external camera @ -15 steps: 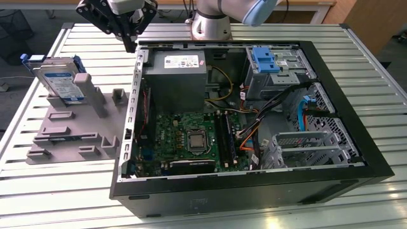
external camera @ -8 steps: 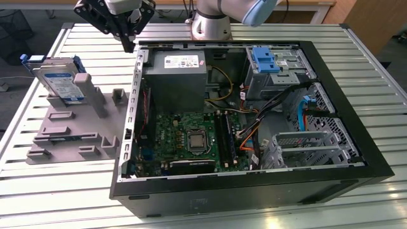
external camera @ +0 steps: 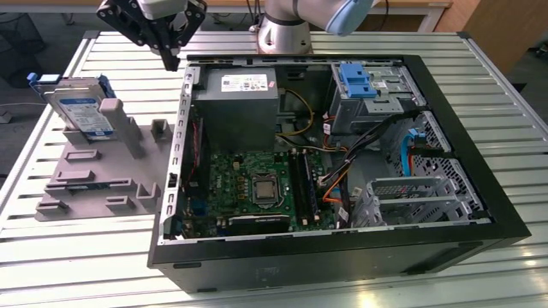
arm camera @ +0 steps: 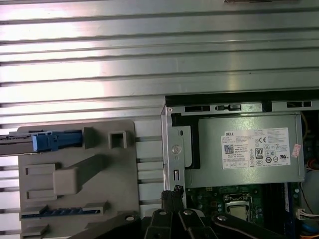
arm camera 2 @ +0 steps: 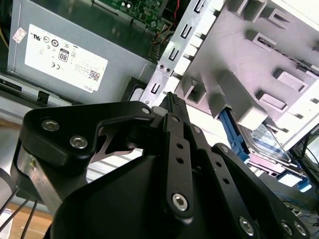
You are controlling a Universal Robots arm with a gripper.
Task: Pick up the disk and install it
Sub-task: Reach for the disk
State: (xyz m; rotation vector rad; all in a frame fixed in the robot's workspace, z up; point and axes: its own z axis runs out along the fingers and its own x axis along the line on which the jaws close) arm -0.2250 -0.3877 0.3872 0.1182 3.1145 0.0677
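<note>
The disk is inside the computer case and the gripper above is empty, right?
No. The disk stands in the grey holder beside the computer case, not inside it, as the exterior view shows. The gripper above is empty.

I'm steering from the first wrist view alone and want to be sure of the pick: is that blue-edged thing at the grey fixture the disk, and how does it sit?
Observer: Yes. In the exterior view the flat silver metal disk with blue side rails stands on edge in the grey plastic fixture, tilted, its label face showing.
Operator: Anything in the fingers?
Observer: No. The black gripper hangs empty, fingers shut, over the open black computer case's corner, apart from the disk.
Operator: What's across the case?
Observer: A blue plastic latch on a metal drive cage, at the exterior view's right of the grey box-shaped power supply.
</note>
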